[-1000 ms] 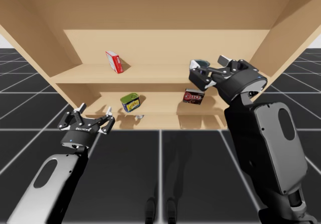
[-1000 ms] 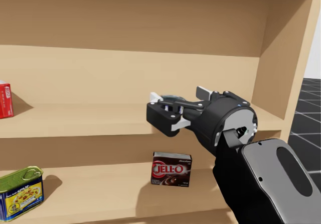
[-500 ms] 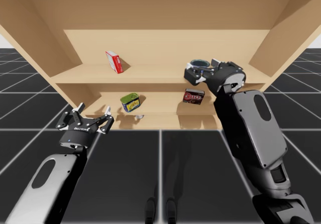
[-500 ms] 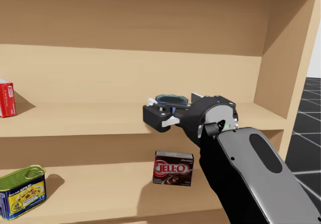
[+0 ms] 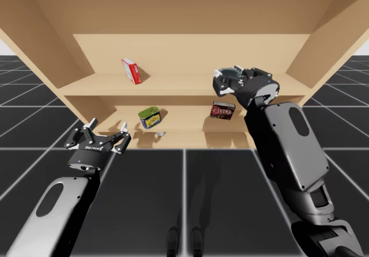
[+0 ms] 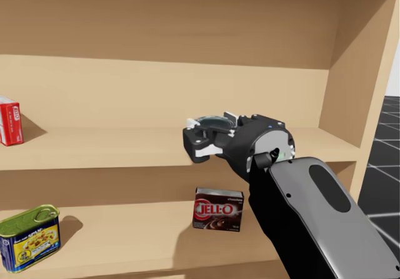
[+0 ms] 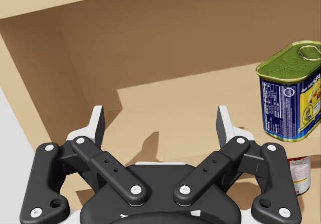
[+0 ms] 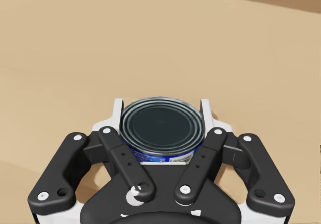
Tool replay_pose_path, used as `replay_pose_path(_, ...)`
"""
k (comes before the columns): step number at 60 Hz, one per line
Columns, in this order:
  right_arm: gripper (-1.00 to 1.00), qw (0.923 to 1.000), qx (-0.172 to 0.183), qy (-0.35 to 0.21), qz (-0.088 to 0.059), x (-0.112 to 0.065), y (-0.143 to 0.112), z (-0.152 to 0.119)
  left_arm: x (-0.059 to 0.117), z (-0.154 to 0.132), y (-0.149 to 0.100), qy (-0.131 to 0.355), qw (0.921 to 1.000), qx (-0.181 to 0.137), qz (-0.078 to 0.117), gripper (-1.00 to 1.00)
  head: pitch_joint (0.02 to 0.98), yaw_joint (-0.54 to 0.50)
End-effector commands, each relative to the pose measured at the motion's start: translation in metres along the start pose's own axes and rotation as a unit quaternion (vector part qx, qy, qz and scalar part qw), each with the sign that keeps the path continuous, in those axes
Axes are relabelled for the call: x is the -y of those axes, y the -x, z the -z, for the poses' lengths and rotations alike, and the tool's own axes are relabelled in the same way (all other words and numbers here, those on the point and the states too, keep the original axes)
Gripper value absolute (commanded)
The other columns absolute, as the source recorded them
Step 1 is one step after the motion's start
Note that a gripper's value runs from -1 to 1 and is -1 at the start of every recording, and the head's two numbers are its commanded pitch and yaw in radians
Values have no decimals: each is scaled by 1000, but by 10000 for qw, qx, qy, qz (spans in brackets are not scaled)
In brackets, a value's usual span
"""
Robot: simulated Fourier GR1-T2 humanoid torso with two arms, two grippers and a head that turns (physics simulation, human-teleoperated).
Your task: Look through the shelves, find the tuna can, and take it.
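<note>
Nearest, my left gripper [image 5: 98, 137] hangs low in front of the wooden shelf unit [image 5: 46, 49], well apart from everything on it. Its two fingers are spread wide with nothing between them. The left wrist view looks past them into the left end of the lower shelf [image 7: 190, 108]. Ahead of that gripper and off to one side, a rectangular can [image 7: 293, 91] with a green lid and blue-and-yellow sides stands upright on the lower shelf. A small can [image 7: 299, 169] with a red label shows below it, partly hidden behind the gripper's linkage.

Further in, my right arm [image 5: 288, 147] reaches up to the upper shelf [image 5: 173, 85]. My right gripper [image 8: 161, 107] is clamped on the tuna can [image 8: 161, 128], a flat round can with a dark lid and a blue side. A white fingertip presses against it from each side. From the head view the tuna can sits slightly tilted at the front edge of the upper shelf, right of the middle. Whether its base rests on the board cannot be told.

Below the gripper, a dark box [image 6: 217, 209] with red lettering stands upright on the lower shelf, facing outward. Farthest off, a red box [image 5: 131, 71] stands on the upper shelf, well to the left.
</note>
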Motion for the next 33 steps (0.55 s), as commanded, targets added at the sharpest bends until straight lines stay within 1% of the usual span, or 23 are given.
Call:
replay_pose_path(1,1000,9988,-91,482,26,9,15,-9,0,0,0,4,10000,-4,-14,-1000,305,-208)
replay_pose_path(4,1000,9986,119,516,-14,10,9,-18,1,0,0,2,10000,-8,-15,-1000,305,-207)
replay_pose_path(7,1000,9983,194,544,-57,11,8,-22,1,0,0,3,10000,-9,-20,-1000,305,-208)
replay_pose_path(8,1000,9975,342,601,-109,10,5,-31,1,0,0,4,10000,-10,-26,-1000,305,-207)
replay_pose_path(11,1000,9972,421,595,-137,9,3,-38,1,0,0,7,10000,-14,-29,-1000,304,-207)
replay_pose_path(13,1000,9963,546,635,-176,8,1,-47,1,0,0,11,10000,-21,-28,-1000,303,-206)
replay_pose_path(15,1000,9959,600,650,-181,8,0,-52,1,0,0,14,10000,-26,-24,-1000,303,-206)
replay_pose_path(18,1000,9950,710,657,-249,7,-2,-64,2,0,1,16,10000,-34,-23,-1000,302,-207)
replay_pose_path(23,1000,9940,817,666,-305,6,-4,-78,3,0,1,19,10000,-41,-13,-1000,301,-210)
replay_pose_path(24,1000,9934,868,671,-341,5,-5,-84,3,0,1,19,10000,-42,-10,-1000,301,-210)
replay_pose_path(29,1000,9911,1005,733,-469,5,-6,-100,3,0,1,19,10000,-48,-5,-1000,300,-212)
replay_pose_path(30,1000,9911,1005,733,-469,5,-6,-100,3,0,1,19,10000,-48,-5,-1000,300,-212)
replay_pose_path(31,1000,9905,1046,730,-508,4,-5,-106,3,1,1,17,10000,-48,-1,-1000,300,-212)
replay_pose_path(33,1000,9903,1068,727,-513,4,-5,-111,3,1,1,16,10000,-49,3,-1000,300,-212)
